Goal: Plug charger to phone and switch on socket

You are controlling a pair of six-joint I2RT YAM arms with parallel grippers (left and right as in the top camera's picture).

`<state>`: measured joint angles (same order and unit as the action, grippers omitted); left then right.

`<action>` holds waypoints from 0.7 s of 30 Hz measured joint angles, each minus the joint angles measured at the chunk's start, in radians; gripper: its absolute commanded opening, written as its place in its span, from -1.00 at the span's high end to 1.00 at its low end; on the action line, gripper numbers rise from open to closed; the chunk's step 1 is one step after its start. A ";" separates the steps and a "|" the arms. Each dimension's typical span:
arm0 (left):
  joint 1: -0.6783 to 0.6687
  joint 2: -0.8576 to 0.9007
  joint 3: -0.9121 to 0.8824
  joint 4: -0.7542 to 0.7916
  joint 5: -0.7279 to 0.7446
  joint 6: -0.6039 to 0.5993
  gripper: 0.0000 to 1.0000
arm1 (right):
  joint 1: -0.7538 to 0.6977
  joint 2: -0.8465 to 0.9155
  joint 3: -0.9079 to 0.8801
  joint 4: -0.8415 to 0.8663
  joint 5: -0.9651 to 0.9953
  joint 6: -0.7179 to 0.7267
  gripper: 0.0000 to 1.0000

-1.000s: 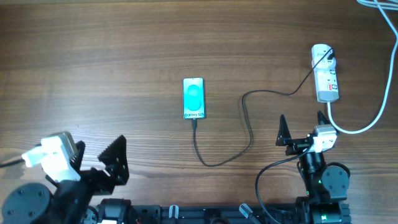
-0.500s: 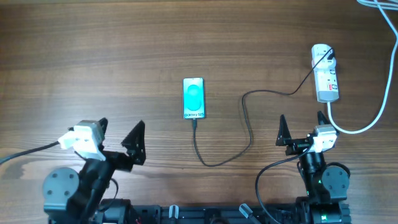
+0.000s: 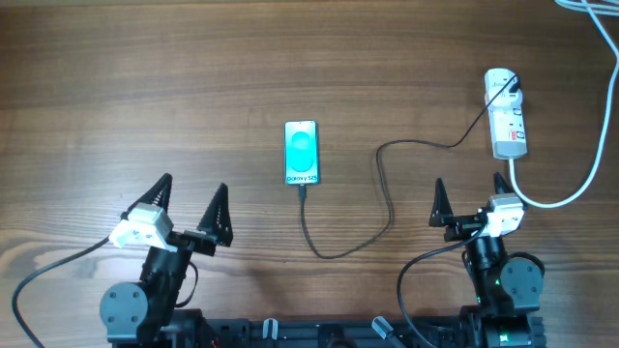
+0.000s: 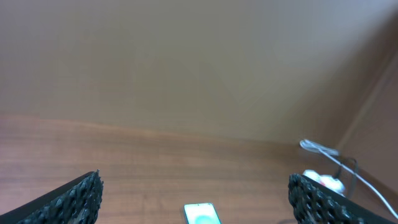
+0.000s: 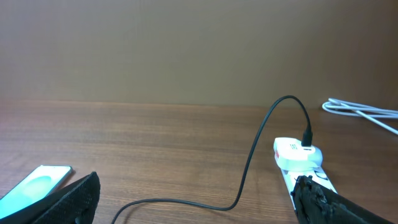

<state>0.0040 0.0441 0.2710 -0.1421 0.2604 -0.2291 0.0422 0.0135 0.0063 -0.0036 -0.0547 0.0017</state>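
Note:
The phone (image 3: 302, 152) lies flat at the table's middle, teal screen up; it also shows in the left wrist view (image 4: 202, 214) and the right wrist view (image 5: 36, 183). The thin black charger cable (image 3: 385, 198) runs from the phone's near edge in a loop to its black plug in the white socket (image 3: 506, 126), which also shows in the right wrist view (image 5: 297, 154). My left gripper (image 3: 191, 206) is open and empty at the near left. My right gripper (image 3: 469, 195) is open and empty, just in front of the socket.
A thick white lead (image 3: 580, 188) curves from the socket's near end to the right edge and back to the far right corner. Bare wooden table (image 3: 145, 87) spreads left and behind the phone.
My left arm has swung in from the far left toward the phone and now points up the table. The right arm, phone, cable and socket have not moved.

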 measured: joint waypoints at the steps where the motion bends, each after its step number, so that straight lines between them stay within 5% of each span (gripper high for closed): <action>1: 0.005 -0.008 -0.015 0.014 0.000 0.000 -1.00 | 0.000 0.000 0.000 0.000 0.000 0.000 -1.00; 21: 0.011 -0.029 -0.227 0.286 -0.032 -0.016 -1.00 | 0.000 0.000 0.000 0.000 0.000 0.000 -1.00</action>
<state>0.0154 0.0147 0.0441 0.1440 0.2283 -0.2451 0.0422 0.0135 0.0063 -0.0036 -0.0547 0.0017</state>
